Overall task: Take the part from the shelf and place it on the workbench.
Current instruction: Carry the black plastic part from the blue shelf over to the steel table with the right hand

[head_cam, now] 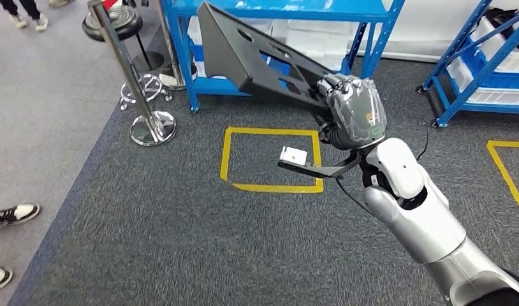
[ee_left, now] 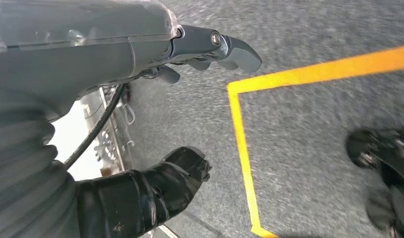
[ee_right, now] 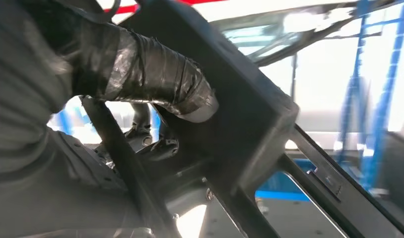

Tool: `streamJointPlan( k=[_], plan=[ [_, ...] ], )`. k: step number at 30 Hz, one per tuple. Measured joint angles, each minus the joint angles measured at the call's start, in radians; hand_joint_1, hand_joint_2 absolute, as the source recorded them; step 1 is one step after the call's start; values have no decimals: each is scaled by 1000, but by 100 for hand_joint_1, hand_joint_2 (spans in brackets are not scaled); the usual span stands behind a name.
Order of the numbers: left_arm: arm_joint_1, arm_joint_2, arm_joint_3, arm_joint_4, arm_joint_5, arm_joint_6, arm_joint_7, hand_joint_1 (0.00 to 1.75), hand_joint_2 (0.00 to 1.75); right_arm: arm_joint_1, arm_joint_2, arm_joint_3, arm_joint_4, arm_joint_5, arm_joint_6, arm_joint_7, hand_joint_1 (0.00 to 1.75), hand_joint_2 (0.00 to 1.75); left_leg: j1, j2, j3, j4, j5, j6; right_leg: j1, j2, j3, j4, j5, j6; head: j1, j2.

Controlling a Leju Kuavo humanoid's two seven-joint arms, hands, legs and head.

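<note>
A long black plastic part (head_cam: 257,54) with cut-out openings is held up in the air in front of the blue shelf (head_cam: 295,9). My right hand (head_cam: 352,111) grips its near end, arm raised from the lower right. In the right wrist view the thumb (ee_right: 155,74) wraps over the part's dark frame (ee_right: 249,124). My left hand (ee_left: 190,104) hangs over grey carpet, fingers apart and holding nothing.
A yellow taped square (head_cam: 273,159) marks the carpet below the part. A chrome stanchion post (head_cam: 139,83) stands at the left. A second blue rack (head_cam: 486,57) with white bins stands at the right. A person's shoes (head_cam: 11,217) are at the left edge.
</note>
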Motion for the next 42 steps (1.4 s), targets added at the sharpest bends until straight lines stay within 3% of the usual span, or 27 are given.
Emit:
streamJointPlan(
  k=[2,3,4,6,8,10,12,14,16,18,19,20,22,24,26,28,30,32,34,35,37,39,41,42],
  plan=[
    [0,1,0,0,-3,-1,0,0,175,6,-2,-3,-1,3,-1,1,175,175,1,-18,-12,1,9,4,-3,26,-51,123,-62,6,0,0],
    [1,2,-1,0,-4,-2,0,0,175,9,-3,-3,-1,4,-1,2,175,175,1,-29,-19,4,12,3,-5,29,-64,159,-72,9,0,0],
    [2,2,-1,0,-4,-2,0,0,175,12,-3,-3,-1,5,-1,2,175,175,1,-40,-25,8,14,2,-7,30,-60,159,-62,11,0,0],
    [3,3,-1,0,-5,-3,0,0,175,15,-3,-4,-1,6,-1,3,175,175,3,-64,-35,20,16,-3,-12,40,-2,61,-3,11,0,0],
    [2,3,-2,0,-6,-4,0,0,175,14,-3,-6,-2,6,-2,3,175,175,2,-84,-49,36,15,-12,-17,78,56,-48,31,8,0,0],
    [2,6,-2,0,-7,-4,0,0,175,16,-3,-7,-3,8,-3,3,175,175,2,-103,-65,44,20,-26,-15,98,66,-79,30,3,-1,0],
    [4,9,-2,1,-7,-2,0,0,175,16,2,-8,-4,13,-3,5,175,175,5,-119,-75,42,28,-39,-14,78,62,-82,36,-5,0,0],
    [6,12,-2,2,-8,0,3,0,175,13,14,-8,-2,21,-3,9,175,175,4,-92,-90,65,10,-51,-16,56,61,-88,44,-20,-1,0],
    [5,19,-2,2,-8,-2,10,0,175,8,32,-8,3,32,-2,14,175,175,5,-41,-134,168,-51,-59,-14,34,58,-92,49,-30,-2,0],
    [3,27,-2,2,-6,-8,16,0,175,5,50,-7,11,40,-1,19,175,175,6,-20,-189,297,-107,-64,-9,10,54,-91,50,-33,-2,0],
    [3,31,-2,2,-5,-11,17,0,175,5,58,-6,16,43,0,20,175,175,7,-18,-197,321,-110,-64,-8,-4,53,-91,50,-33,-2,0],
    [2,35,-2,2,-3,-14,18,0,175,5,64,-6,20,45,0,21,175,175,6,-16,-185,307,-96,-63,-6,-17,53,-90,50,-33,-2,0],
    [2,44,-2,2,-1,-20,18,0,175,2,74,-5,26,46,1,22,175,175,5,1,-113,183,-37,-56,-4,-41,55,-89,49,-32,-2,0],
    [1,54,-2,2,0,-26,19,0,175,-4,81,-6,30,48,0,23,175,175,-4,30,-51,69,-5,-43,1,-62,56,-90,48,-29,-2,0],
    [2,67,-2,2,3,-34,20,0,175,-8,92,-5,35,52,-2,24,175,175,-12,33,-40,37,-1,-32,5,-81,57,-93,49,-22,-1,0],
    [5,82,0,2,9,-48,21,0,175,-13,111,-5,43,56,-3,25,175,175,-9,14,-41,27,8,-23,4,-86,59,-94,47,-14,-1,0],
    [3,96,2,2,14,-65,23,0,175,-27,130,-5,56,60,-3,27,175,175,-2,-4,-38,15,19,-13,0,-41,42,-53,15,-6,-1,0],
    [-1,108,4,2,15,-78,33,0,175,-39,145,-4,71,62,-2,28,175,175,1,-24,-41,13,25,-6,-3,14,-10,65,-49,-2,0,0],
    [-5,117,5,2,13,-87,42,0,175,-42,159,-3,87,64,0,29,175,175,1,-48,-46,17,26,-4,-4,28,-60,173,-84,0,0,0],
    [-5,120,5,2,13,-91,45,0,175,-43,166,-2,93,65,0,30,175,175,2,-63,-47,20,26,-4,-4,30,-64,181,-73,0,0,0],
    [-5,125,5,2,13,-94,49,0,175,-50,178,0,104,65,1,31,175,175,2,-90,-50,31,24,-8,-8,43,-19,87,-7,-2,0,0],
    [-4,129,6,2,13,-95,51,0,175,-62,186,1,113,66,1,32,175,175,1,-114,-60,45,20,-17,-13,87,34,-27,36,-6,0,0],
    [-3,133,6,2,13,-95,51,0,175,-70,193,1,120,69,1,33,175,175,4,-135,-75,51,24,-30,-12,109,47,-65,37,-11,0,0],
    [-2,135,6,2,13,-95,51,0,175,-72,197,2,123,71,1,33,175,175,7,-147,-81,50,28,-37,-11,100,47,-70,39,-14,0,0]
  ],
)
